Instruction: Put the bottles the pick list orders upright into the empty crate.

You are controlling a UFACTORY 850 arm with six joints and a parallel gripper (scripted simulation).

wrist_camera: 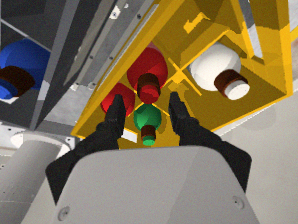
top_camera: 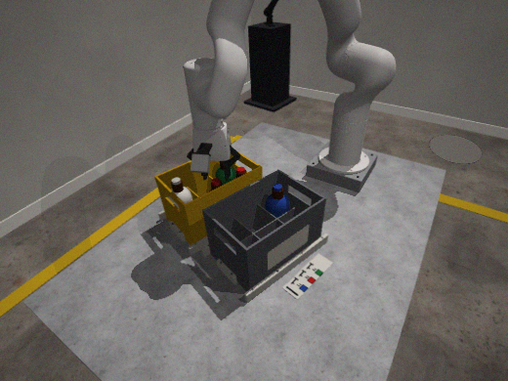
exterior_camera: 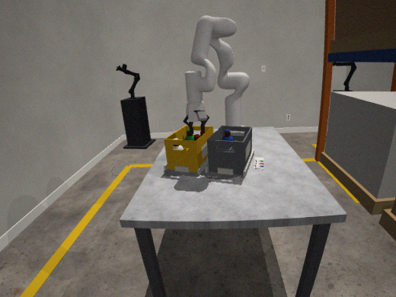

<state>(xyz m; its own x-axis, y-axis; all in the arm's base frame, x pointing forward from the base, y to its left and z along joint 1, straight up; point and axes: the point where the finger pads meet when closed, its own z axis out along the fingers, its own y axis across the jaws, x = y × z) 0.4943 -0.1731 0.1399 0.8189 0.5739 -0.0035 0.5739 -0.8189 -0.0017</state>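
The yellow crate [top_camera: 207, 195] holds a green-label bottle [wrist_camera: 147, 120], two red-label bottles [wrist_camera: 146, 74] [wrist_camera: 117, 98] and a white-label bottle [wrist_camera: 218, 70]. The dark grey crate [top_camera: 266, 225] holds one blue-label bottle [top_camera: 277, 200], upright in a far compartment. My gripper [wrist_camera: 146, 102] is open, with its fingers above the green-label bottle's neck, not touching it. It also shows in the top view [top_camera: 222, 168] over the yellow crate's far end. The pick list [top_camera: 309, 275] lies beside the grey crate, with green, red and blue squares.
The two crates stand side by side. The robot base [top_camera: 342, 168] stands behind the grey crate. In the exterior view a black pedestal with a small arm [exterior_camera: 135, 118] stands at the left and a large grey box [exterior_camera: 362, 141] at the right.
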